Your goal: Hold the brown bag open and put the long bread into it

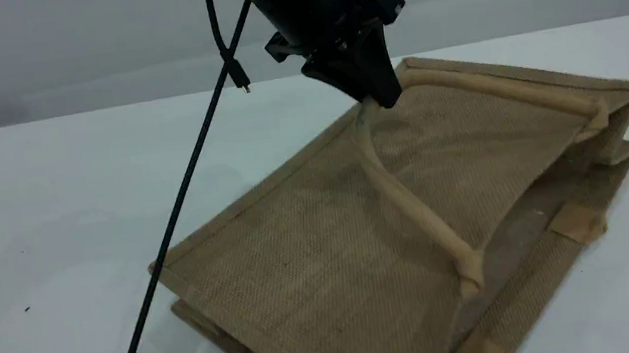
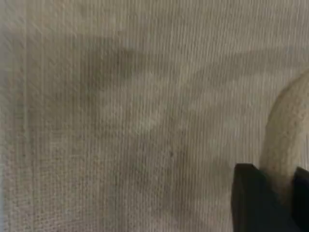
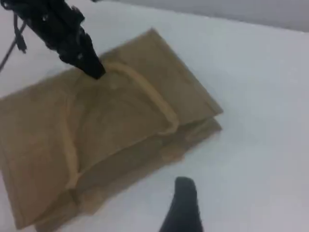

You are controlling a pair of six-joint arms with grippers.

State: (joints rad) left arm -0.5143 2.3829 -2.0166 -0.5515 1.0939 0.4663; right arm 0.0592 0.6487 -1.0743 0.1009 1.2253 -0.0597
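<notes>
The brown bag (image 1: pixel 329 246) lies on its side on the white table, mouth toward the right, its upper panel pulled up. My left gripper (image 1: pixel 383 99) is shut on the top of one beige loop handle (image 1: pixel 408 207), which runs taut down to the bag's rim. In the left wrist view the handle (image 2: pixel 285 130) sits between the two dark fingertips (image 2: pixel 248 193) over the woven cloth (image 2: pixel 120 121). The right wrist view looks down on the bag (image 3: pixel 120 121) and the left gripper (image 3: pixel 94 71); my right gripper (image 3: pixel 186 193) hovers over bare table in front of the mouth, open and holding nothing. The long bread is out of view.
A black cable (image 1: pixel 175 217) hangs from the left arm and runs diagonally down across the bag's left corner. The second handle (image 1: pixel 578 225) lies flat under the bag's mouth. White table (image 1: pixel 28 235) surrounds the bag on all sides.
</notes>
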